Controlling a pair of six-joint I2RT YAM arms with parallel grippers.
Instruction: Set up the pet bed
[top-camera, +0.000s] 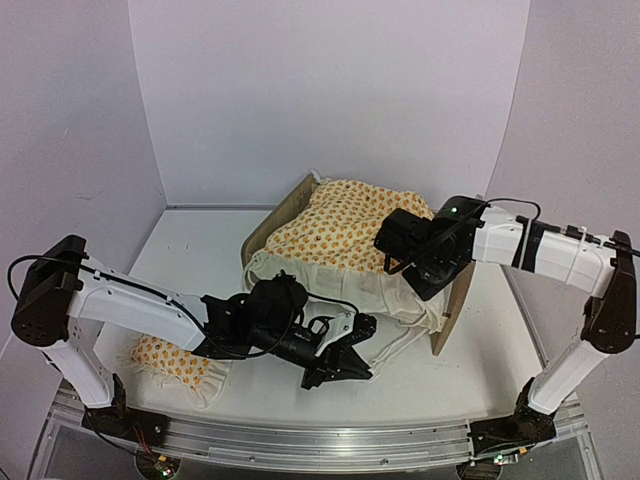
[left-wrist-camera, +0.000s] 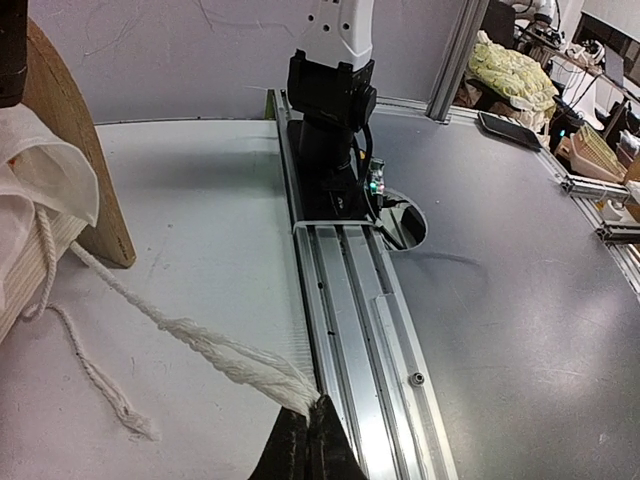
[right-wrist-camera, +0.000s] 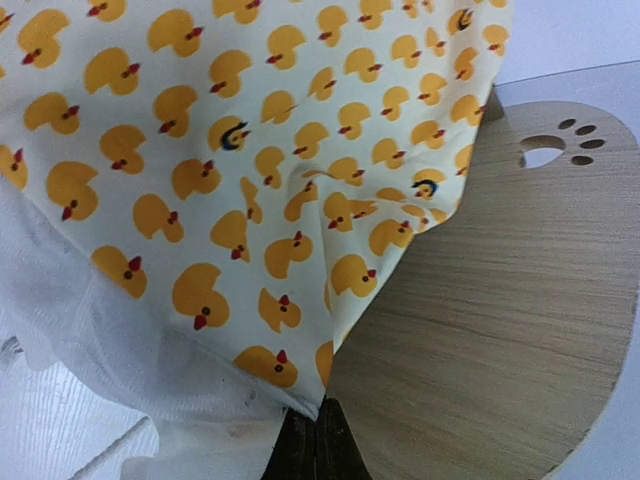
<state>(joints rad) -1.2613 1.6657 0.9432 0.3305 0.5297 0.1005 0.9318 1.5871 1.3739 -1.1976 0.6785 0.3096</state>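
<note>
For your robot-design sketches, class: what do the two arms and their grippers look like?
The left arm and right arm have white shells, black joints and thin black cables looping alongside. A green light glows near the right wrist. The left gripper and right gripper are black.

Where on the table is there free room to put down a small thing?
Bare table lies between the left wall and the bed. Another patch lies in front, between the bed and the right arm's base. Crowded: near left, with pillow and left arm.
</note>
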